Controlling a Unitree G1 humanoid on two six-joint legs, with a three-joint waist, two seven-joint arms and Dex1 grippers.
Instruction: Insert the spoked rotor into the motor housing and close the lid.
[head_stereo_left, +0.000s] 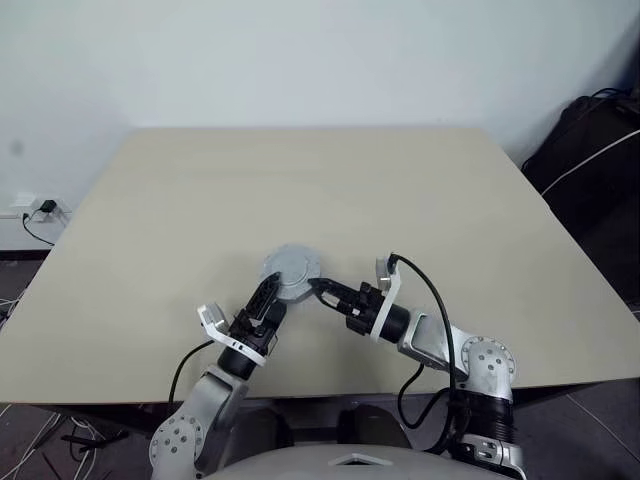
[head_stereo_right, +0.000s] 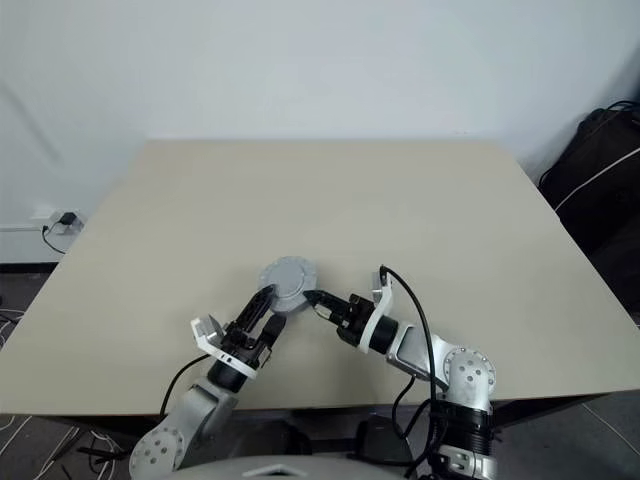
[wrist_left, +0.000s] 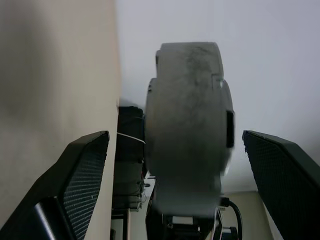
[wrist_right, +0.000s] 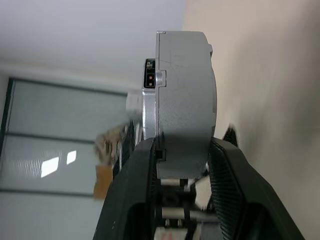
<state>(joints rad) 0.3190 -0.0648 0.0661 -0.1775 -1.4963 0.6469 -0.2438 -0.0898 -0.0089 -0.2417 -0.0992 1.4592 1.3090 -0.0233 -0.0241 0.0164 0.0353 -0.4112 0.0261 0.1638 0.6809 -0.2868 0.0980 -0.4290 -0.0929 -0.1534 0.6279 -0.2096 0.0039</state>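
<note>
The round grey motor housing (wrist_right: 182, 95) sits low over the near middle of the tan table (head_stereo_left: 300, 180), with the silver-grey lid (head_stereo_left: 291, 270) as its top face. My right gripper (wrist_right: 182, 145) is shut on the housing's edge from the right. From the left, my left gripper (wrist_left: 175, 135) stands open, with one finger (wrist_left: 82, 170) on each side of the housing (wrist_left: 187, 125) and a gap on both sides. The spoked rotor is hidden. The housing does not touch the table.
A black bag (head_stereo_left: 590, 140) with a white cable lies on the floor past the table's right edge. A wall socket with a plug (head_stereo_left: 40, 208) is at the left. The table's front edge runs just below both wrists.
</note>
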